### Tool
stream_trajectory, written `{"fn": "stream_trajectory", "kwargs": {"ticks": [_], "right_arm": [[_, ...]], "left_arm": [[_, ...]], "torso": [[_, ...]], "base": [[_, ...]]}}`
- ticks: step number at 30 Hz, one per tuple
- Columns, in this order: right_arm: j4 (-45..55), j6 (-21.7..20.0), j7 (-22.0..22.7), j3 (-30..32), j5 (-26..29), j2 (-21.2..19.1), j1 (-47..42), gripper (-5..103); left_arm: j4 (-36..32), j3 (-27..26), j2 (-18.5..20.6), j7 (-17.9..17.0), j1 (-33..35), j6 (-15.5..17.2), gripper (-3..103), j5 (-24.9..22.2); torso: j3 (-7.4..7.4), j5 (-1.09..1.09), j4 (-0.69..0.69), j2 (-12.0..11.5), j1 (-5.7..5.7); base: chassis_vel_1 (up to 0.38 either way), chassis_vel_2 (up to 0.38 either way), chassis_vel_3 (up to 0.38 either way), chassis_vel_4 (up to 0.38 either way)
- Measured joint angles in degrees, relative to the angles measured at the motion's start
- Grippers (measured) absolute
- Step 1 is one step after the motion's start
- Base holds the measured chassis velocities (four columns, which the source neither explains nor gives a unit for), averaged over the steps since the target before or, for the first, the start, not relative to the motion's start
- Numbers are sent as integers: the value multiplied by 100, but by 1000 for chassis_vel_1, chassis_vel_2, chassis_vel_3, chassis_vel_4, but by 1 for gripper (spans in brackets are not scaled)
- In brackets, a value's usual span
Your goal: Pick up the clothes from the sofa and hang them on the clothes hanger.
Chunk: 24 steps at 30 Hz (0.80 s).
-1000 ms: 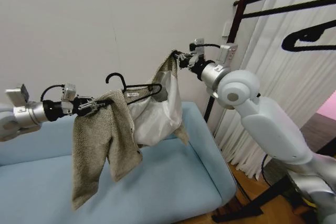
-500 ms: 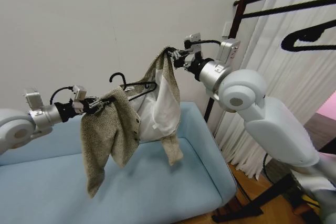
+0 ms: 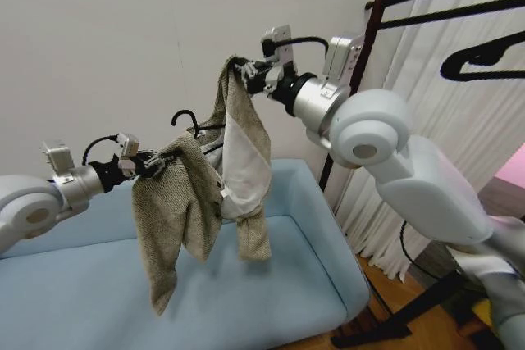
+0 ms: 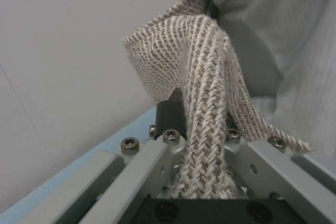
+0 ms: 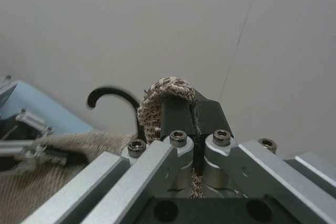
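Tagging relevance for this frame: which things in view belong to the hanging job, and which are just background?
In the job:
knit cardigan, pinched by left gripper and right gripper
black hanger tucked into it
sofa
clothes rack

Just there:
spare hanger on the rack
curtain
wall

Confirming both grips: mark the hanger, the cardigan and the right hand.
hanger (image 3: 185, 112), head view, its black hook.
cardigan (image 3: 166, 206), head view, hanging knit sleeve.
right hand (image 3: 248, 76), head view, between its fingertips.
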Motion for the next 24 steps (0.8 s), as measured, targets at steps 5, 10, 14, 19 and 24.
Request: {"fn": "stream_trajectory", "kwargs": {"ticks": [5,10,14,19,24], "right_arm": [[344,14,180,-396,161,-18,-111,0],[326,34,292,-511,347,91,-85,0],[-271,44,283,-196,376,416,289,0],[-840,19,242,243,602,821,960,0],[-582,-11,291,229,757,834,954,0]], "left_arm": [[-9,-1,-54,-102,-35,-3,5,-28],[-2,-21,-119,-116,-32,-6,5,-30],[-4,-23,-170,-11,7,-14,5,-16],[-5,74,-304,101,27,-25,5,67],[-3,117,-410,104,35,-17,5,114]], "torso": [[0,-1,3,0,0],[0,-1,1,0,0],[0,-2,3,0,0],[0,-2,3,0,0],[0,-2,1,0,0]], "base": [[0,0,0,0],[0,0,0,0],[0,0,0,0],[0,0,0,0],[0,0,0,0]]}}
